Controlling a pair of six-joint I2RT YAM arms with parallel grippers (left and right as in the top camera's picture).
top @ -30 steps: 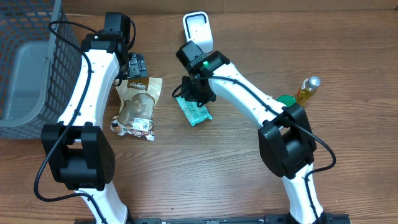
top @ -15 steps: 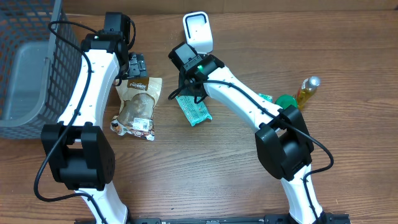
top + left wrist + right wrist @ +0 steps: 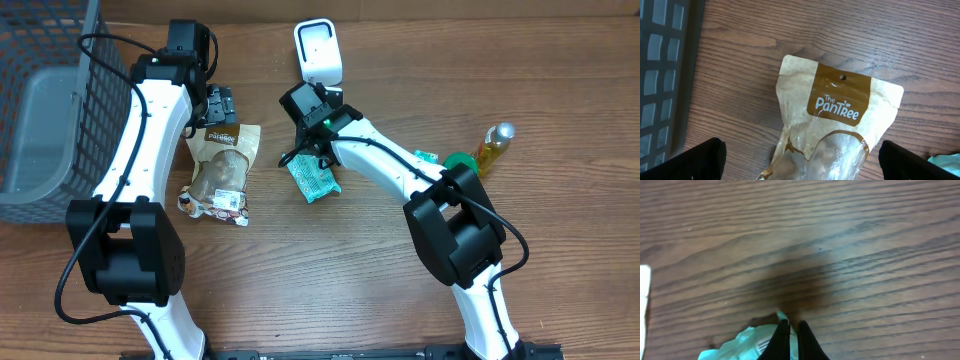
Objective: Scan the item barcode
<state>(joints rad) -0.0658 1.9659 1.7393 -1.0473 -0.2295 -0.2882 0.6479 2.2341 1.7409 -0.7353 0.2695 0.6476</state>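
Now right claw (image 3: 790, 326) tight on teal packet (image 3: 312, 181), nearer scanner (image 3: 318, 48).

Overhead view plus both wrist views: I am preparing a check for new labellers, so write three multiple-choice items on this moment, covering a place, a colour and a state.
1. Where is the white box-shaped barcode scanner?
A. at the bottom edge of the overhead view
B. under the left arm
C. top centre of the overhead view, just beyond the right gripper

2. What colour is the crinkled plastic snack wrapper that the right gripper pinches?
A. red
B. teal
C. black

3. How is the left gripper?
A. open, above the brown paper snack pouch
B. shut on the pouch
C. shut on the scanner

Answers:
1 C, the overhead view shows it there.
2 B, the wrapper's corner at the closed fingers is teal.
3 A, its fingers stand wide apart in the left wrist view, with the pouch lying flat below.
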